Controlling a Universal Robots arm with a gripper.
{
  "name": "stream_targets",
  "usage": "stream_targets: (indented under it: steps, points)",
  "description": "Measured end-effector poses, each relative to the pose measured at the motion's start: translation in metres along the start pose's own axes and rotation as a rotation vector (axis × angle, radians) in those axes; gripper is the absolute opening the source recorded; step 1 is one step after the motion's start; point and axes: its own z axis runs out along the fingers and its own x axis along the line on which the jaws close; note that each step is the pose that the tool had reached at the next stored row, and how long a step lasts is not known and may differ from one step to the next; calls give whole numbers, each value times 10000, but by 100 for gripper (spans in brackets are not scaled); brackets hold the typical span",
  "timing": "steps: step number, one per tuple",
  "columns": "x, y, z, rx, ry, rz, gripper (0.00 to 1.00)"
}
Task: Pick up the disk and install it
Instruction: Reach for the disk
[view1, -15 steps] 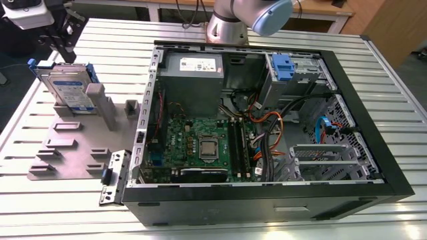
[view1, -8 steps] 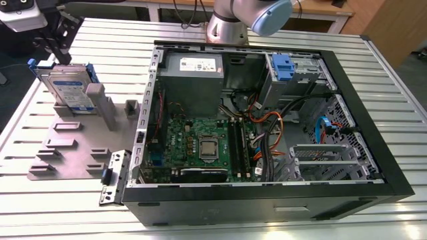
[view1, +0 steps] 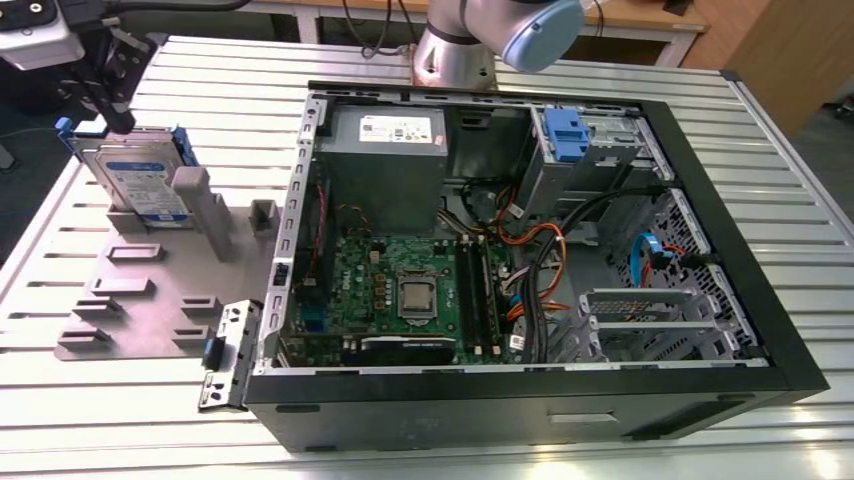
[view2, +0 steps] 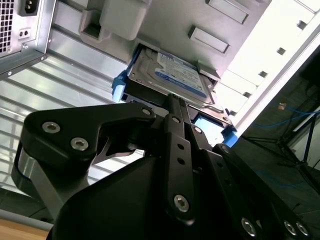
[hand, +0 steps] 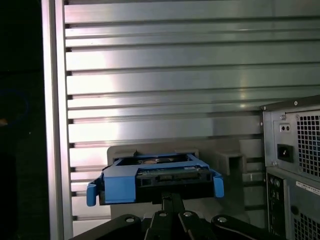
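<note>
One disk (view1: 138, 182) standing in grey holder (view1: 147, 300), tool (view1: 115, 115) at its top edge

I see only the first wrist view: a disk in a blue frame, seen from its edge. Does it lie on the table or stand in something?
Observer: In the exterior view the disk stands upright in a grey holder, at that view's left of the open computer case.
Operator: Where is the hand?
Observer: The hand is at the disk's top edge, in the exterior view.
Operator: Is there a label?
Observer: Yes, a white-and-blue label on its broad face, in the second wrist view.
</note>
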Motion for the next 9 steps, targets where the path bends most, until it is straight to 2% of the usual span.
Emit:
stream_targets:
  steps: [3,9]
  points:
    - [31,0,16,13,-1,-5,11]
    - [36,-1,18,23,-1,-8,11]
